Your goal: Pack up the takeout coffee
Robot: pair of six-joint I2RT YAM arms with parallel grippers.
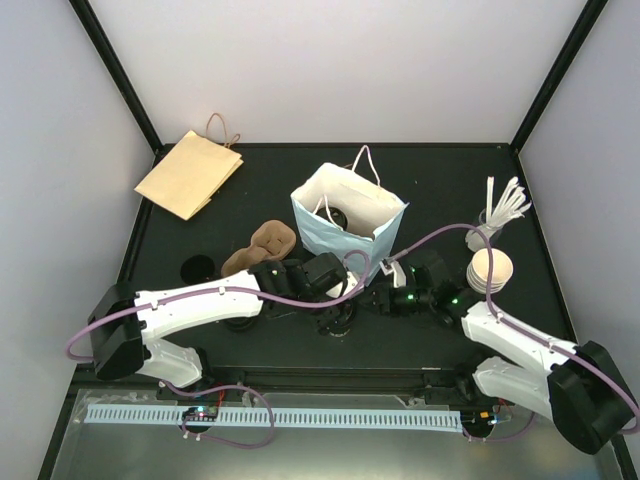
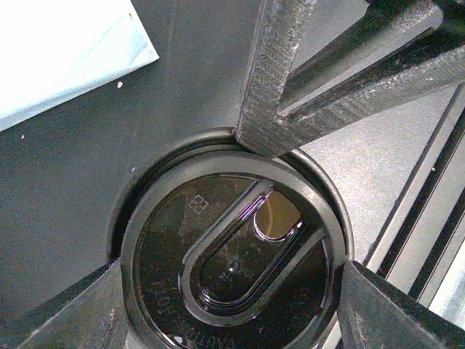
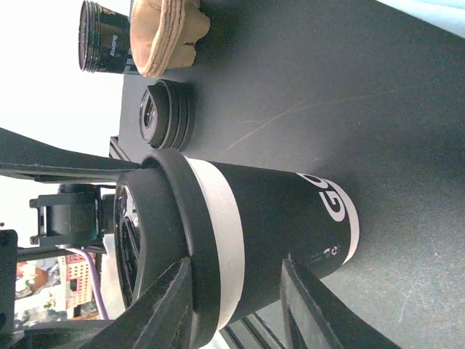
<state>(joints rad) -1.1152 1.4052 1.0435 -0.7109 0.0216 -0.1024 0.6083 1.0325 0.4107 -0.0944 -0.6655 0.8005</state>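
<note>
The takeout coffee [image 1: 336, 318] stands upright on the black table between both arms: a cup [image 3: 276, 218] with a black sleeve, white bands and a black lid [image 2: 232, 262]. My left gripper [image 1: 332, 300] [image 2: 231, 273] reaches down over it, its two fingers pressed against opposite sides of the lid's rim. My right gripper [image 1: 366, 300] [image 3: 236, 265] comes in from the right. Its fingers [image 2: 269, 109] stand apart, one at the lid's edge and one lower on the cup's side. A pale blue paper bag [image 1: 350, 215] [image 2: 65, 51] stands open just behind.
A brown paper bag [image 1: 190, 172] lies flat at the back left. A brown pulp cup carrier [image 1: 262, 245] [image 3: 167, 33] and loose black lids [image 1: 197, 268] [image 3: 168, 116] sit left of the coffee. Nested white cups [image 1: 490, 270] and white stirrers [image 1: 505, 205] stand at the right.
</note>
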